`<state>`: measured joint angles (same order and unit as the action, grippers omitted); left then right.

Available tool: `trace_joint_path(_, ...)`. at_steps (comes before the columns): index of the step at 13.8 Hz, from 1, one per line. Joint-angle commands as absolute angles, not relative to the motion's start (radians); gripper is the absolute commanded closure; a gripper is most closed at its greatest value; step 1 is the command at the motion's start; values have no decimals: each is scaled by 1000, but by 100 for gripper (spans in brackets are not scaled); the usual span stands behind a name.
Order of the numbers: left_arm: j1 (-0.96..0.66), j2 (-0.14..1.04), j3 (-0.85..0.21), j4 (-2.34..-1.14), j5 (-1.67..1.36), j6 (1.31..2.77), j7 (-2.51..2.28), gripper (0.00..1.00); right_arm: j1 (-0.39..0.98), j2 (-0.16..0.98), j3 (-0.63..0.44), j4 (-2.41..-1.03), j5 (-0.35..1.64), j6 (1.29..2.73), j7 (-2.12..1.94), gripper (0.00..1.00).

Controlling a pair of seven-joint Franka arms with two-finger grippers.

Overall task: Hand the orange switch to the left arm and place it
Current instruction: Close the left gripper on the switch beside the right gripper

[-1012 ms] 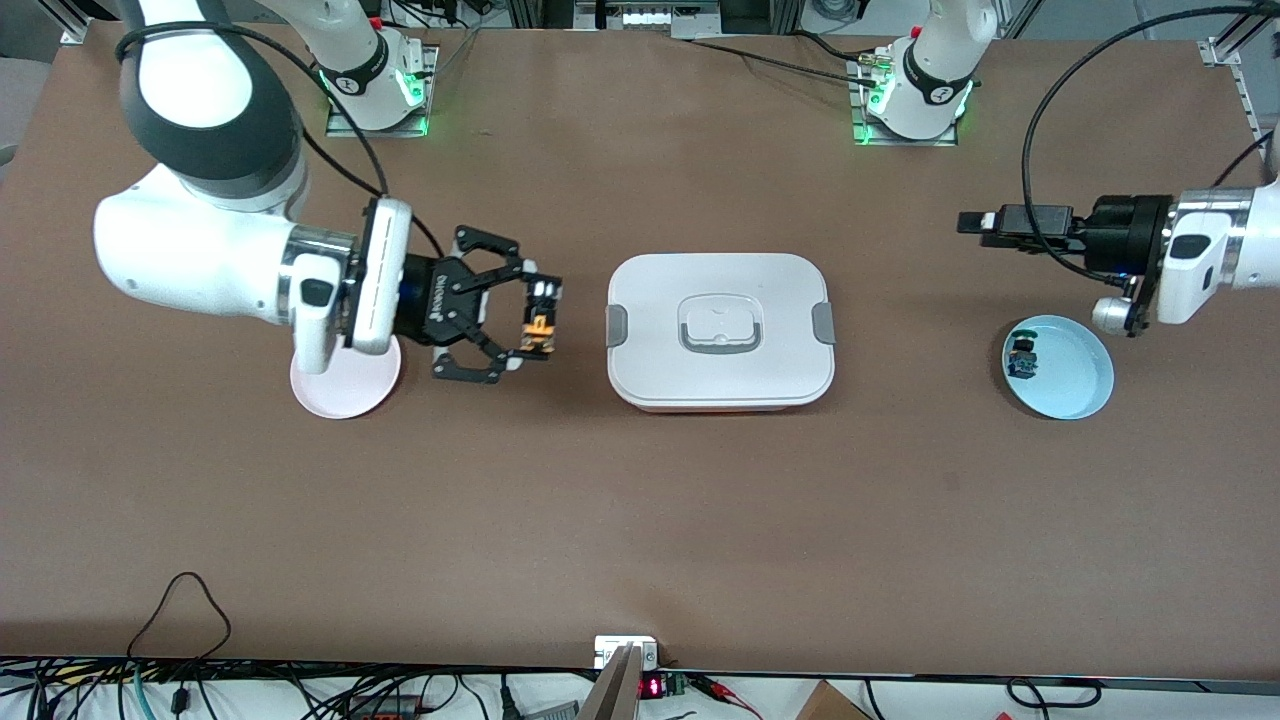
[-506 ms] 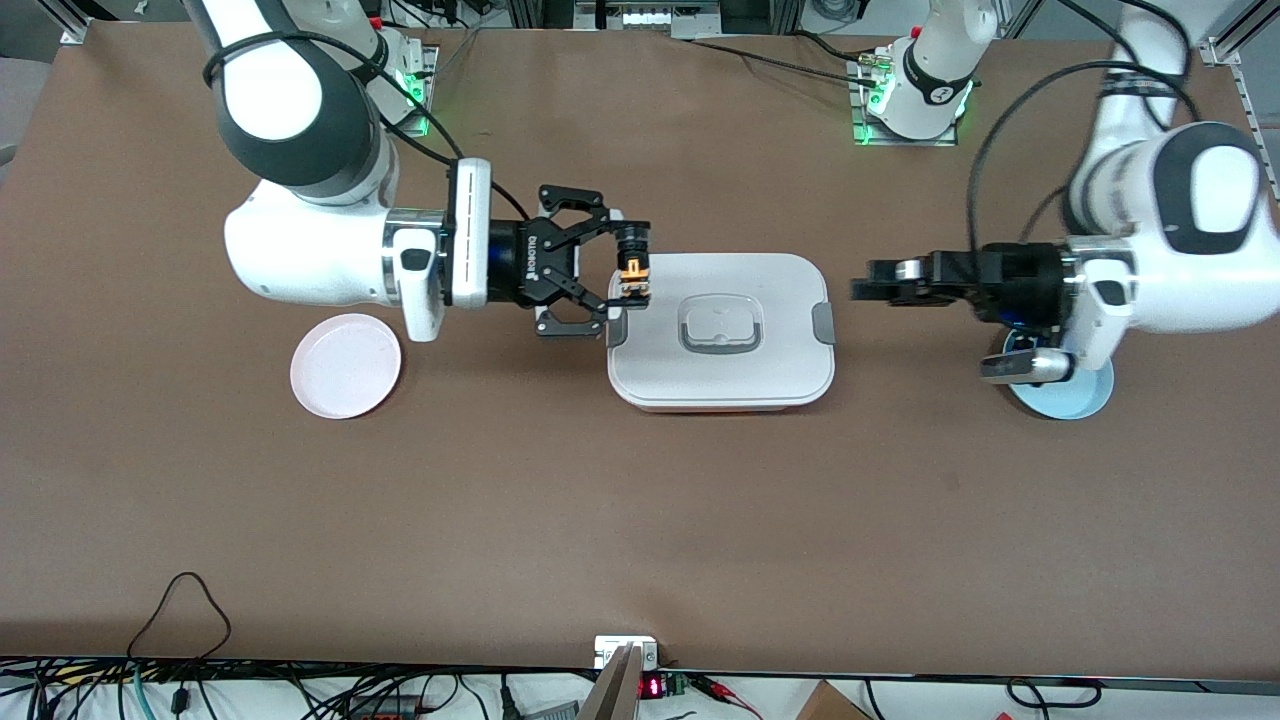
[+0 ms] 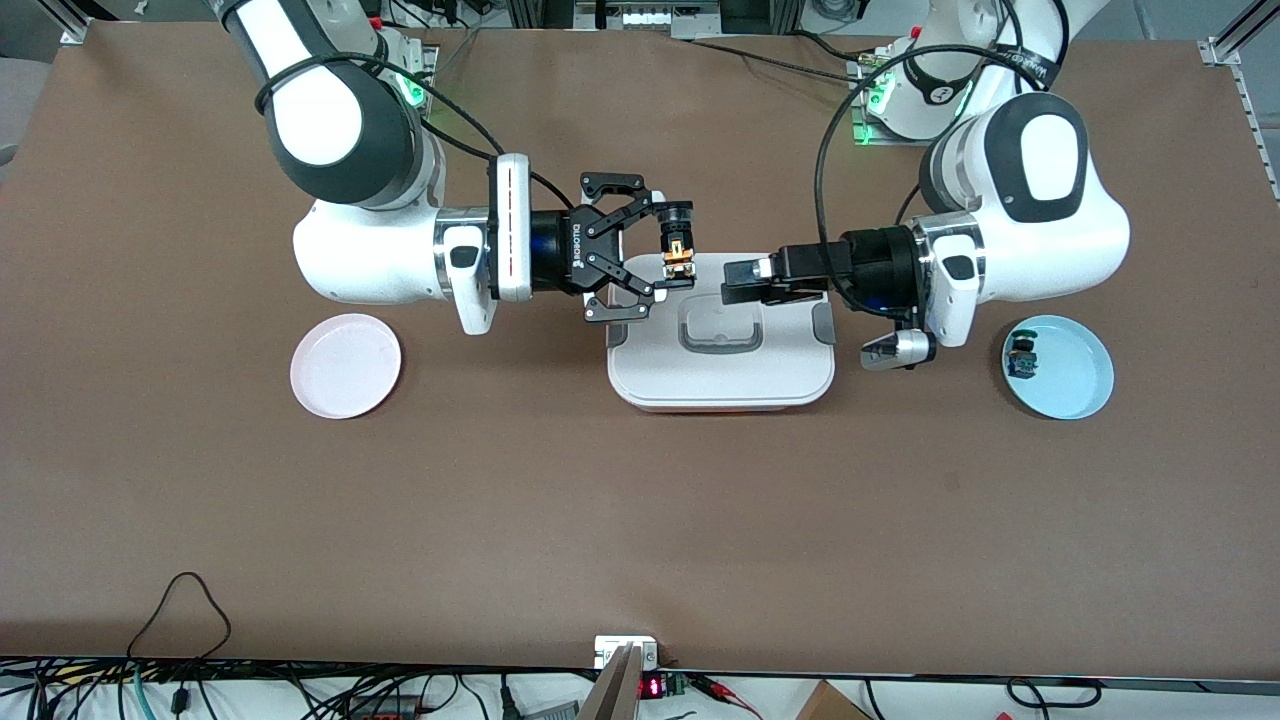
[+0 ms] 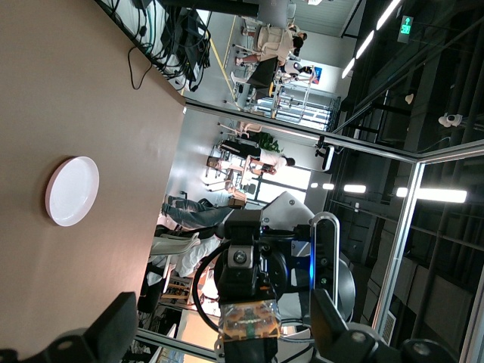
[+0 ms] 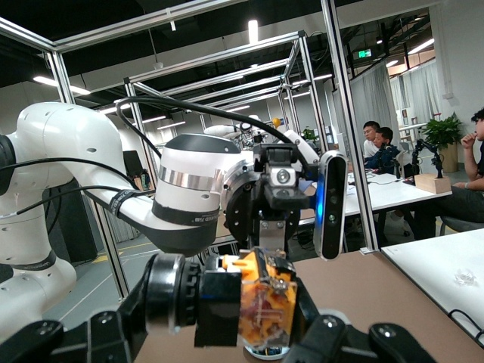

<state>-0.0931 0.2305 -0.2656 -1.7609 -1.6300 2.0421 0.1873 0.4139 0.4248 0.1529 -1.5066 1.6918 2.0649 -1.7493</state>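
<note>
Right pincer (image 3: 678,247) grips orange switch (image 3: 679,256) above box (image 3: 720,375); left pincer (image 3: 733,283), seemingly spread, faces it.

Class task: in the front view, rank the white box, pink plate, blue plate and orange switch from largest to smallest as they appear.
1. White box
2. Pink plate and blue plate: look alike, so unranked
3. Orange switch: smallest, though it is held up in the air, nearer the camera
</note>
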Motion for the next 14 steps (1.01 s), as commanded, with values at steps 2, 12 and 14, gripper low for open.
trace_joint_path(2, -114, 198, -296, -1782, -1657, 2054, 199, 0, 419, 426, 153, -1496, 1727, 2094, -1784, 100)
trace_joint_path(12, -130, 210, -301, -1766, -1652, 2106, 238, 56, 451, 431, 153, -1497, 1724, 2177, -1784, 100)
trace_joint_path(14, -127, 210, -301, -1766, -1651, 2106, 238, 63, 451, 431, 153, -1497, 1721, 2178, -1784, 100)
